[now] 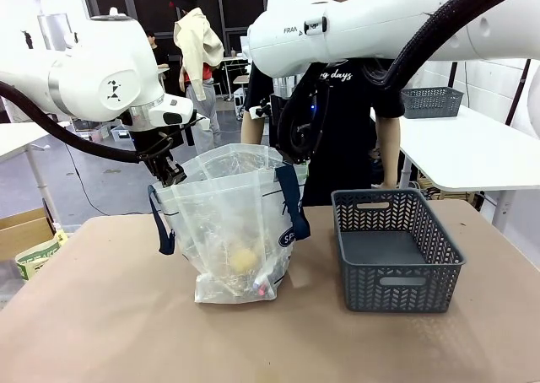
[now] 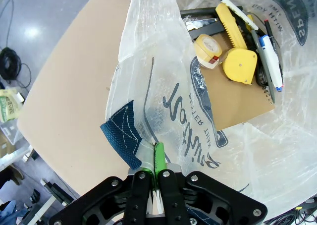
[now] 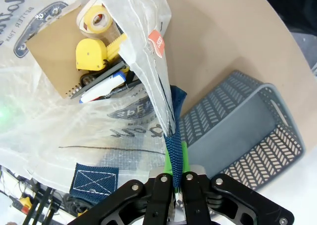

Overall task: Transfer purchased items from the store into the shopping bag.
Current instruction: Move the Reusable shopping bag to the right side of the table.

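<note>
Front view: shopping bag (image 1: 232, 223) stands upright on the desk (image 1: 101, 315), left of centre frame, its mouth spread between my two arms. Left fingers (image 2: 159, 160) are clenched flat on the bag's clear rim, just beside a stitched end of navy strap (image 2: 121, 133); in the front view this grip sits at the bag's upper left corner. Right fingers (image 3: 170, 166) are clenched on the other navy strap together with the bag's edge, at the bag's upper right corner in the front view. Looking down into the bag from the left wrist view, upper right of frame, I see the purchased items lying on its floor: a tan spiral notebook (image 2: 242, 103) underneath, on it a yellow tape measure (image 2: 239, 64) touching a roll of tape (image 2: 208, 50), a yellow utility knife (image 2: 229, 19) above those, and a white marker (image 2: 270, 61) along the notebook's right side. The store basket (image 1: 396, 252), dark grey with chevron lattice walls, sits on the desk right of centre, near the bag but apart from it. A person (image 1: 346, 121) in a dark shirt stands at the far edge, upper centre, behind my right arm
</note>
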Robot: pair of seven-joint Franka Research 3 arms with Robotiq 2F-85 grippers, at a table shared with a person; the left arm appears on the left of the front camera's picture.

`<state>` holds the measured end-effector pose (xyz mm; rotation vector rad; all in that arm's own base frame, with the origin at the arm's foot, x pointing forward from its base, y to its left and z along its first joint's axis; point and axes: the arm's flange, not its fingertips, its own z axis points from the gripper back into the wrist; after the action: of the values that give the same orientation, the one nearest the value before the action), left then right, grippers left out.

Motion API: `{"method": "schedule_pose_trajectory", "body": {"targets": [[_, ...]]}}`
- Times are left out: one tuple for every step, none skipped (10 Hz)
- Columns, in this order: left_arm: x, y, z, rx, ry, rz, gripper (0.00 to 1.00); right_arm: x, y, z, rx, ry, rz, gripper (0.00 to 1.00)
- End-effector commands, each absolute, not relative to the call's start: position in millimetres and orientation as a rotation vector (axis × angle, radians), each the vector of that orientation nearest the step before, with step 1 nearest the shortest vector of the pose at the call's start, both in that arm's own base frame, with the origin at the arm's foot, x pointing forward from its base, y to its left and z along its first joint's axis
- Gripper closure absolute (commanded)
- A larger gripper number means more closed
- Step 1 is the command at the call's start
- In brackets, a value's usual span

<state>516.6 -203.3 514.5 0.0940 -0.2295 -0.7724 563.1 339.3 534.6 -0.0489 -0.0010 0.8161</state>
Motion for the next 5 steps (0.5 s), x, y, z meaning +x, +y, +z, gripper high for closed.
{"method": "schedule_pose_trajectory", "body": {"targets": [[517.1, -202.1, 515.7, 0.095, -0.234, -0.760, 1.00, 563.4, 338.2, 535.2, -0.048, -0.001, 0.810, 1.00], [517.1, -202.1, 515.7, 0.095, -0.234, -0.760, 1.00, 563.4, 338.2, 535.2, -0.048, -0.001, 0.810, 1.00], [517.1, -202.1, 515.7, 0.095, -0.234, -0.760, 1.00, 563.4, 338.2, 535.2, -0.048, -0.001, 0.810, 1.00], [517.1, -202.1, 515.7, 0.095, -0.234, -0.760, 1.00, 563.4, 338.2, 535.2, -0.048, -0.001, 0.810, 1.00], [517.1, -202.1, 515.7, 0.095, -0.234, -0.760, 1.00, 563.4, 338.2, 535.2, -0.048, -0.001, 0.810, 1.00]]}}
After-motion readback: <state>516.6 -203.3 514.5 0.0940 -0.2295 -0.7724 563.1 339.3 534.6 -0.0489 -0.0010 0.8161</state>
